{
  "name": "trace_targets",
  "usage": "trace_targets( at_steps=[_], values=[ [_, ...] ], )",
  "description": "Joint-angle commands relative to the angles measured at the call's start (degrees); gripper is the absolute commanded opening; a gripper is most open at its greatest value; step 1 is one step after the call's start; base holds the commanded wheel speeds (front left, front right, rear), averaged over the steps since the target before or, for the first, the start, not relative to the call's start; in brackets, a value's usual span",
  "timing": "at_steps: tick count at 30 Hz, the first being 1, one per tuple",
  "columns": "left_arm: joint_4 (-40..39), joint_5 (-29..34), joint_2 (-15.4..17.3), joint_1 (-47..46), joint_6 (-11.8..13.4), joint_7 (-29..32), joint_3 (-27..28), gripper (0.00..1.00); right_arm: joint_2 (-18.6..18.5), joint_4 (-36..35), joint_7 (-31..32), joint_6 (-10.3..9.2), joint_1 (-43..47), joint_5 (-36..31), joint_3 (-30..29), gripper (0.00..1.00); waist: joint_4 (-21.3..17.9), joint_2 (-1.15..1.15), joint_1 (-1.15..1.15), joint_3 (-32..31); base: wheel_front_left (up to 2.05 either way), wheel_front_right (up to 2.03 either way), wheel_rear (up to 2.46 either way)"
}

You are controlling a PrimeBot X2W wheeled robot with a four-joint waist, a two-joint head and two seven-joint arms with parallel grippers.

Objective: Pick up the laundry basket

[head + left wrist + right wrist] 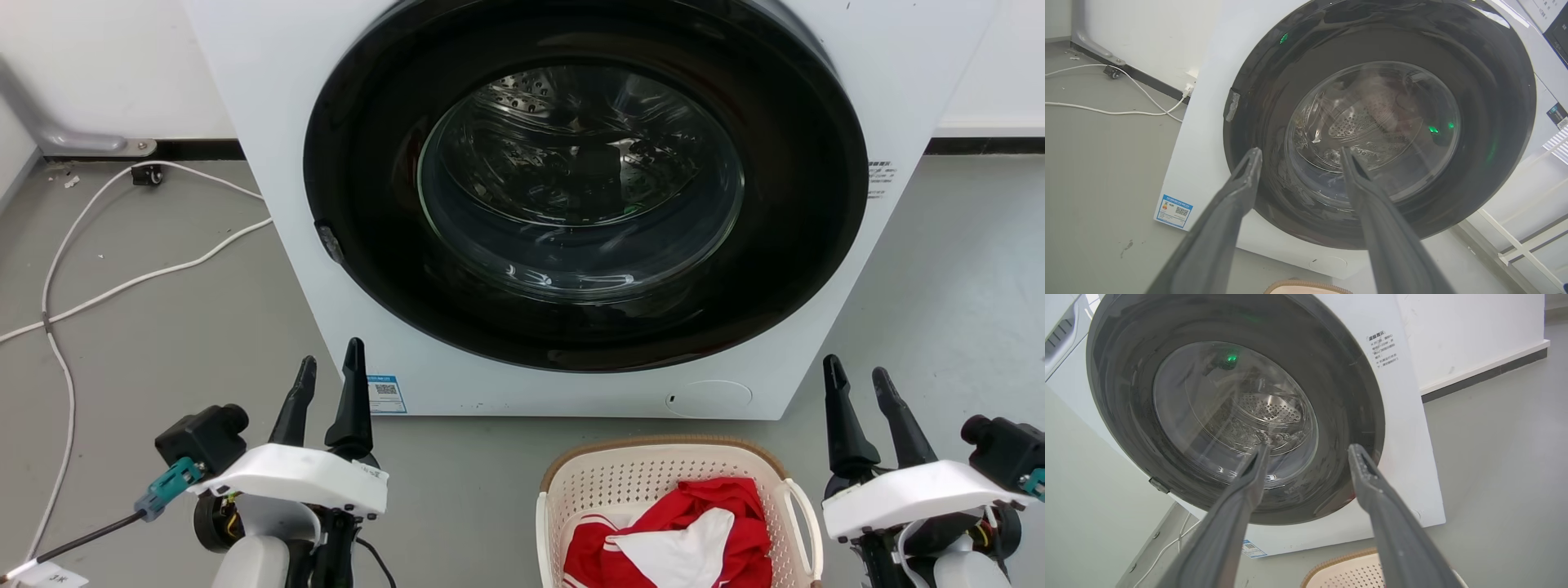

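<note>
The laundry basket point(596, 482), cream perforated plastic with a brown woven rim, stands on the floor at the bottom centre of the head view, holding red and white clothes point(678, 539). A white loop handle point(804, 514) shows on its right side. My left gripper point(328, 369) is open, well to the basket's left and above the floor. My right gripper point(857, 377) is open just right of the basket. In the left wrist view the basket's brown rim point(1306, 286) peeks in at the bottom between the open left gripper's point(1299, 154) fingers. A corner of the basket point(1347, 573) also lies below the open right gripper point(1308, 451).
A white front-loading washer point(571, 204) with a shut dark round door stands right behind the basket. White cables point(122, 278) trail over the grey floor at the left. A wall with a dark skirting point(196, 149) runs behind.
</note>
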Motion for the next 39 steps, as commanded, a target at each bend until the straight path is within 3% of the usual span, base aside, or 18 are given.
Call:
trace_targets(
  at_steps=[1,16,39],
  values=[
    [-0.4,2.1,0.1,-1.5,0.2,-0.6,-0.3,1.0,0.1,-0.2,-0.7,0.01,-1.6,-2.4,0.0,1.0,0.0,0.0,0.0,0.0,0.0,0.0,0.0],
    [1.1,12.5,0.1,-1.8,1.0,-2.7,-1.4,1.0,0.1,2.7,-2.7,0.01,-2.1,-13.7,-0.5,1.0,0.2,0.0,0.0,0.0,0.0,0.0,0.0],
    [3.4,24.0,0.0,-1.6,1.8,-5.5,-2.8,1.0,0.2,3.8,-3.4,0.0,-2.0,-25.5,-0.9,1.0,0.3,0.0,0.0,-0.3,0.0,0.0,0.0]
  ],
)
